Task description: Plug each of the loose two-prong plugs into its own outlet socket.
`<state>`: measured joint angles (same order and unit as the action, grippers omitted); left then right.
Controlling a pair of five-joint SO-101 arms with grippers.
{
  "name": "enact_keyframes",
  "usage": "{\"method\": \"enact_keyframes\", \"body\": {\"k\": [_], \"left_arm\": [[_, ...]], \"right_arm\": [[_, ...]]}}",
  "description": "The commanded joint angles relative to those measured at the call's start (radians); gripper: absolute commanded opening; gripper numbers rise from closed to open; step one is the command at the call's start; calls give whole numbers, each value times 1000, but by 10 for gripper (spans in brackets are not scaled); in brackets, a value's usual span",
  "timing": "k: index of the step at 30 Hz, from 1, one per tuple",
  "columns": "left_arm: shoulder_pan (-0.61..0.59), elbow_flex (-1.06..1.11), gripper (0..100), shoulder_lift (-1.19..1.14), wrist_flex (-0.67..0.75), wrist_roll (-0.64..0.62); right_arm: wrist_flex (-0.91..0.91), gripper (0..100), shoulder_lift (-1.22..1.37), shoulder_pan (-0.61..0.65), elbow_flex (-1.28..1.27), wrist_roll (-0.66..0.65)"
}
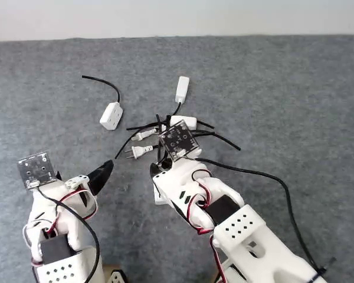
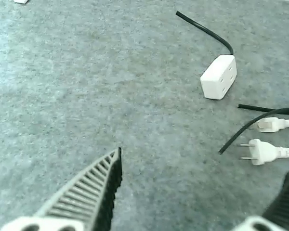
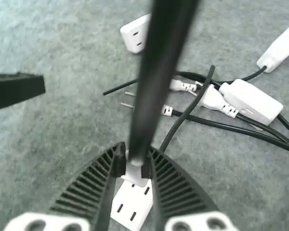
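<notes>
My right gripper [image 3: 133, 156] is shut on a white plug above a white outlet socket [image 3: 132, 204], and the plug's black cable [image 3: 159, 62] rises toward the camera. Two loose two-prong plugs [image 1: 143, 151] [image 1: 144, 135] lie just beyond it on the grey carpet. Farther off, a plug [image 3: 212, 98] sits against another white socket [image 3: 253, 101]. A free socket [image 1: 111, 115] lies to the left, and a slim one [image 1: 182, 88] at the back. My left gripper [image 2: 192, 192] hangs open above bare carpet, short of the nearer plug [image 2: 262, 151] and the free socket [image 2: 219, 77].
Black cables [image 1: 218, 138] tangle around the plugs and the middle socket, and one long cable [image 1: 271, 177] runs off to the right front. Grey carpet [image 1: 283, 88] stretches open to the right and far left. The left arm's finger [image 3: 14, 89] shows nearby.
</notes>
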<state>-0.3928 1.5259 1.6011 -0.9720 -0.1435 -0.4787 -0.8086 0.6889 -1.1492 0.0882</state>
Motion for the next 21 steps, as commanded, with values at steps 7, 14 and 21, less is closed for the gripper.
{"method": "enact_keyframes", "body": {"k": [7, 14, 21], "left_arm": [[-3, 7, 468, 15, 2, -2], [-2, 7, 468, 15, 2, 8], [-2, 8, 468, 15, 0, 31]], "right_arm": [[77, 8, 145, -15, 38, 17], [81, 8, 160, -35, 40, 17], [77, 8, 165, -67, 38, 12]]}}
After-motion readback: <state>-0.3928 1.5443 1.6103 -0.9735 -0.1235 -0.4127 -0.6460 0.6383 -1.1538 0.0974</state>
